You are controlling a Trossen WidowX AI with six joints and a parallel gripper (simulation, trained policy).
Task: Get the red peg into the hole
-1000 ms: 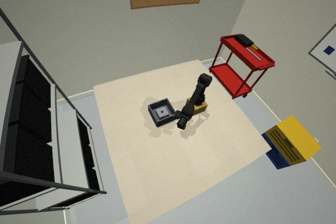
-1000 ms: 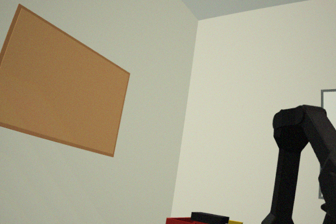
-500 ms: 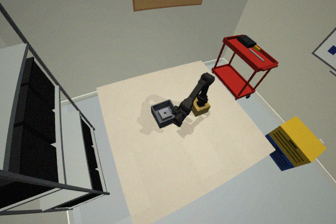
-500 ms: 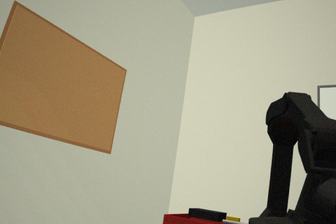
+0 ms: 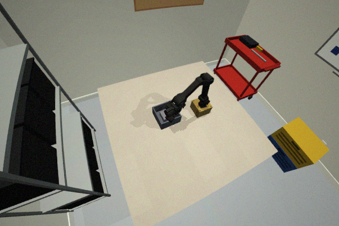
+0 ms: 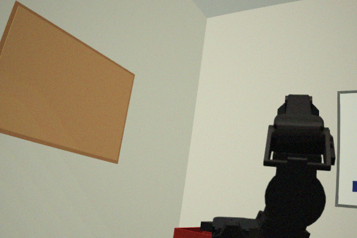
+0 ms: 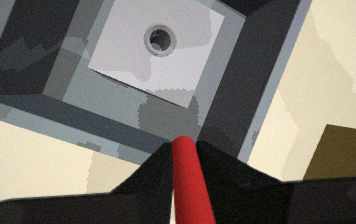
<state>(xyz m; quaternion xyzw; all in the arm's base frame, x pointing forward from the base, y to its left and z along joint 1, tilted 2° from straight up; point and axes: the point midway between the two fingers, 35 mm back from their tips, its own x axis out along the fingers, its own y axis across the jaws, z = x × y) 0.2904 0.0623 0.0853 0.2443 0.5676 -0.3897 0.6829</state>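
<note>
Pinching the red peg [image 7: 192, 185] in the narrowly parted gripper [image 5: 171, 113] [image 7: 184, 149]! Just below, the open box [image 5: 156, 120] [image 7: 265, 60]; ahead of the fingertips, the plate [image 5: 163, 115] [image 7: 195, 55] and its hole [image 7: 160, 40]. Could strike plate or wall if lowered off-centre, or jam at the hole if tilted.

Pale tabletop [image 5: 202, 157] beneath open box [image 5: 157, 121] [image 7: 260, 65]

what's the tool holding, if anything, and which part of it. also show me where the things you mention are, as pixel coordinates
The tool [image 5: 168, 119] [image 7: 184, 149] holds the red peg [image 7: 192, 185]; its fingers grip near one end, though the peg's other end is out of view.
</note>
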